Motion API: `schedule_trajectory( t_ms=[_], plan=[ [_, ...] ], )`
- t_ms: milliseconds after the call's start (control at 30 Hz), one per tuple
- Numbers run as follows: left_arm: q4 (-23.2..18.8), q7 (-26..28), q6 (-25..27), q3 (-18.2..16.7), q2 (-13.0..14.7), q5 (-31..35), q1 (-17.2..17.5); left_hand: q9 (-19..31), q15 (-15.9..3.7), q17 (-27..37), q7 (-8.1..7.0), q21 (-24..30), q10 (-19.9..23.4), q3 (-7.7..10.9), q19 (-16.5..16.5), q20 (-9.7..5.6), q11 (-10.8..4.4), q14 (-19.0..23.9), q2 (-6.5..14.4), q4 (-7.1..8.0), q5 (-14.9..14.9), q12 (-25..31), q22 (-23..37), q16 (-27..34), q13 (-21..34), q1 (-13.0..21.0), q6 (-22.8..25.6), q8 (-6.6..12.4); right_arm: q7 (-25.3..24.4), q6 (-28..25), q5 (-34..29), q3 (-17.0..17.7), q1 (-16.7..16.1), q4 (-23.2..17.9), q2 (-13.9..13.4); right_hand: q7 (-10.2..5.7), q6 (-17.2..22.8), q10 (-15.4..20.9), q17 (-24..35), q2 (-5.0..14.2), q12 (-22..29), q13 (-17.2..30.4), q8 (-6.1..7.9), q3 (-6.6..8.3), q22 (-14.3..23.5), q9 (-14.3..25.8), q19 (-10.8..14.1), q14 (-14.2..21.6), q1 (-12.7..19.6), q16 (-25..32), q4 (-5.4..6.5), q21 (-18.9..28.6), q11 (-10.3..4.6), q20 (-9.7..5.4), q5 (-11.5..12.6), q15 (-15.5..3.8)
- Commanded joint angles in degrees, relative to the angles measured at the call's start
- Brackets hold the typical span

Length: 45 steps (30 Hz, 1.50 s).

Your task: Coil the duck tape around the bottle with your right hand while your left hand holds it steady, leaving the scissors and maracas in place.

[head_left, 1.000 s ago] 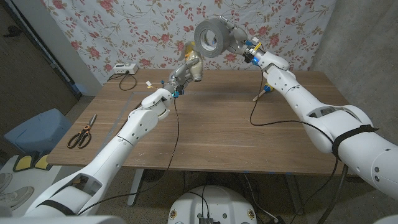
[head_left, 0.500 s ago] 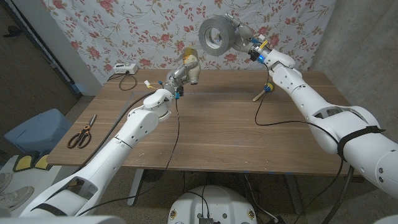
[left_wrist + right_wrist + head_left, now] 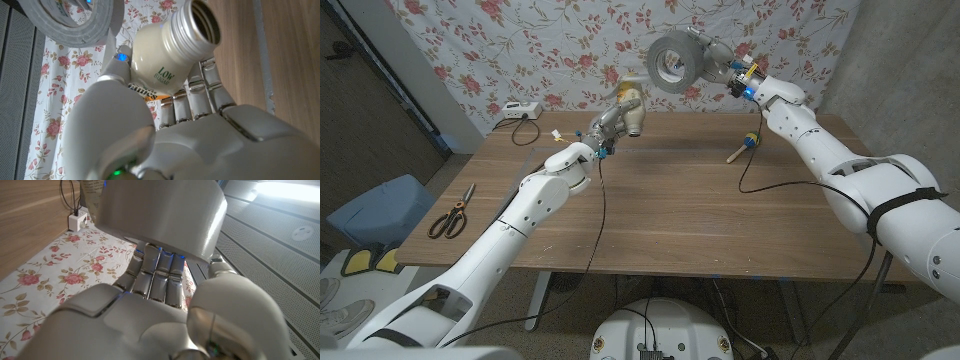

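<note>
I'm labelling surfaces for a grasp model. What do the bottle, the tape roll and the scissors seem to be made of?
Bottle: cream, smooth, faintly glossy, probably plastic or glass; its open threaded neck looks like dull metal. It carries a printed label.
Tape roll: silver-grey duct tape with a matte, cloth-like sheen.
Scissors: dark handles, likely plastic; blades look like metal, but are too small to be sure.

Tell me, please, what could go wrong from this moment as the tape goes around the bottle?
The tape roll is lifted high in the right hand, so a strip might twist or stick to itself. The bottle has no cap and tilts in the left hand; a pull could turn or slip it.
</note>
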Motion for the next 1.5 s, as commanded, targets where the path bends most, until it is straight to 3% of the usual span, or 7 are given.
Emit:
schedule_trajectory(
  t_ms=[33,167,767,1133,1200,1333,1500],
  plan=[
    [-0.7,-4.2,-0.8,-1.0,1.0,-4.0,0.7,0.3,-19.63,0.5,-2.46,0.4,12.1,8.7,0.5,-0.25,-11.58,15.8,8.4,6.39,-0.1,10.3,0.1,-0.3,25.6,7.4,9.6,0.8,2.4,2.5,-4.7,-1.3,7.5,16.6,1.3,-2.03,0.1,-4.3,0.1,4.03,0.7,1.2,0.8,7.26,0.1,1.1,-1.3,-2.5,3.7,-0.1,-0.3,-1.0,-3.63,-1.35,0.3,-8.62],
    [-0.7,-5.5,-1.3,-0.8,1.0,-4.8,0.7,0.7,-19.62,0.9,-2.46,0.6,12.1,8.93,0.3,-0.19,-11.72,15.8,8.4,6.4,-0.1,10.4,0.1,-0.4,25.8,7.2,9.6,0.72,1.4,2.3,-5.8,-1.0,8.5,19.8,1.4,-2.32,-0.6,-4.3,0.1,4.06,0.7,1.2,1.08,7.05,0.0,2.0,-2.0,-3.5,3.2,-0.2,0.13,-1.5,-3.65,-1.66,0.5,-8.55],
    [2.3,-16.6,-4.2,0.0,0.8,-8.0,-1.3,1.7,-19.71,2.8,-2.79,1.3,11.6,10.0,-0.6,-0.24,-11.89,15.4,8.3,6.38,0.1,10.3,0.0,-1.2,26.9,6.2,9.5,0.22,-4.0,3.1,-7.4,0.6,6.6,19.8,1.6,-2.84,-1.6,-5.6,0.1,3.9,0.9,2.1,0.62,6.72,0.0,1.9,-2.9,-6.4,2.7,-0.5,0.72,-3.2,-3.71,-2.31,1.3,-8.85],
    [5.6,-25.2,-6.8,0.6,-2.2,-11.4,-2.6,2.5,-19.67,3.3,-2.92,1.8,11.4,10.5,-0.9,-0.3,-12.49,15.7,8.1,6.04,0.1,10.2,0.0,-1.8,27.4,6.1,9.1,0.04,-8.7,6.2,-8.4,1.4,5.9,20.9,3.8,-3.2,-1.8,-6.4,0.1,3.7,1.1,2.6,0.45,6.51,0.0,1.7,-2.9,-6.9,2.7,-0.3,0.78,-4.0,-4.1,-2.48,1.7,-8.92],
    [6.1,-25.9,-7.8,0.6,-2.9,-11.4,-2.5,2.7,-19.67,3.4,-2.9,1.9,11.3,10.56,-0.9,-0.29,-12.5,15.6,8.1,6.04,0.1,10.1,0.0,-1.9,27.4,6.0,9.1,0.05,-10.6,10.7,-8.7,1.5,3.6,18.4,3.8,-3.43,-1.7,-6.9,0.1,3.53,0.9,2.5,0.29,6.42,0.0,1.4,-3.2,-7.2,2.6,-0.4,0.8,-4.2,-4.2,-2.68,1.8,-8.85],
    [6.3,-25.4,-8.4,0.6,-3.5,-11.4,-2.6,3.0,-19.69,3.7,-3.1,2.0,11.4,10.67,-1.0,-0.33,-12.58,15.7,8.1,6.01,0.2,10.1,0.0,-2.0,27.4,5.9,9.2,0.08,-23.3,13.2,-11.6,0.3,-5.7,1.3,0.9,-3.59,-1.5,-6.9,0.1,3.2,0.7,2.2,0.01,6.24,0.0,0.9,-3.2,-8.0,2.5,-0.5,0.82,-4.6,-4.49,-3.08,2.1,-8.93],
    [5.7,-23.0,-9.1,0.3,-4.1,-10.9,-2.1,2.9,-19.71,3.7,-3.14,2.1,11.5,10.76,-1.1,-0.44,-12.54,15.7,8.1,6.03,0.2,10.1,0.0,-2.3,27.6,5.8,9.3,-0.08,-30.5,16.8,-13.2,-0.7,-11.6,-8.7,0.5,-3.47,-1.0,-6.3,0.1,3.32,0.8,2.0,0.17,6.18,0.1,1.0,-2.5,-7.7,2.6,-0.3,0.85,-4.6,-4.34,-3.17,2.3,-9.14]
  ],
)
